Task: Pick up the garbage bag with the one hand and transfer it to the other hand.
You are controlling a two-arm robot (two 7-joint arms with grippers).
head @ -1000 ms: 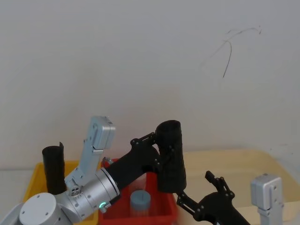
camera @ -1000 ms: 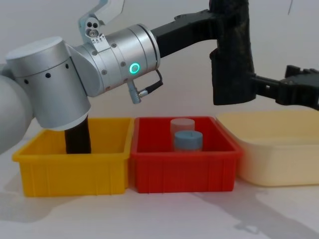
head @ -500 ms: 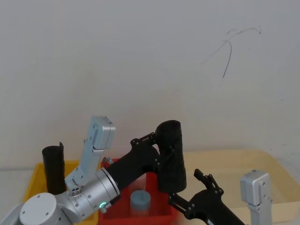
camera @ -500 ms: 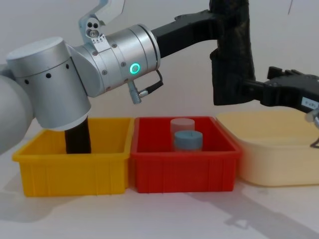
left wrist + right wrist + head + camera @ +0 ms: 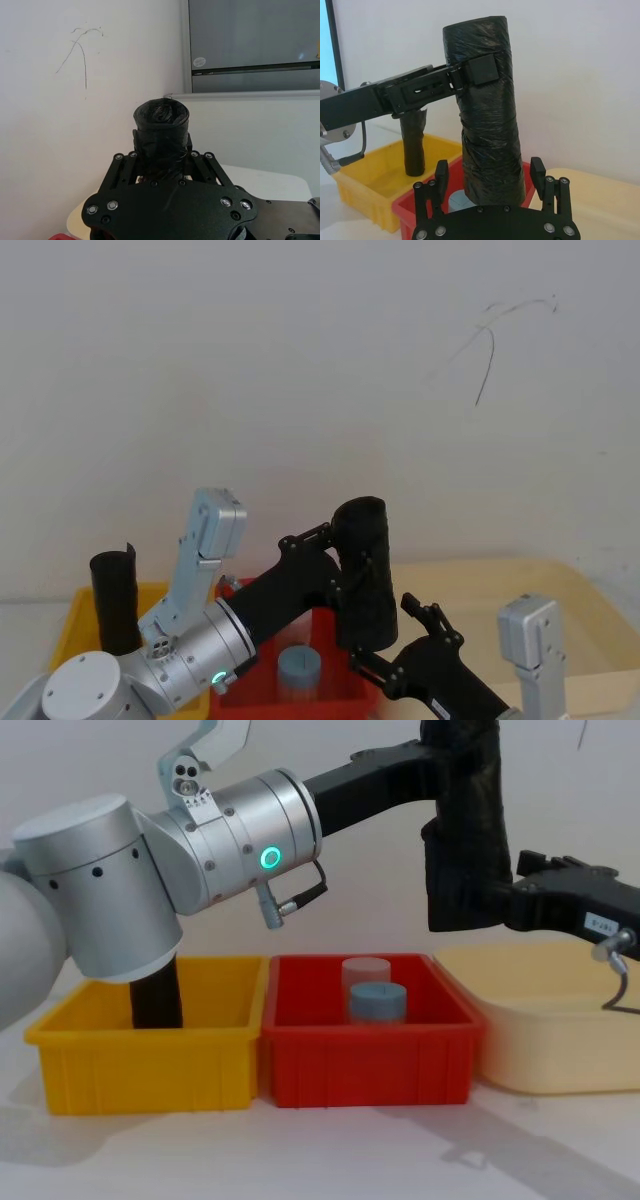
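Above the red plastic bin [image 5: 365,1060]: tall crinkly black garbage-bag roll [image 5: 462,830], upright, airborne.
Left end effector [image 5: 352,562]: pinching roll's upper part.
Right end effector [image 5: 489,170]: spread, moved in, fingers flanking roll's base.

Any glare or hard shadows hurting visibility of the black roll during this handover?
Chest view: soft shadows on the table in front of the red bin, no harsh glare; the garbage bag is a flat black shape against the wall. Right wrist view: a mild sheen picks out its crinkles. Head view: bag and left gripper merge, black on black.
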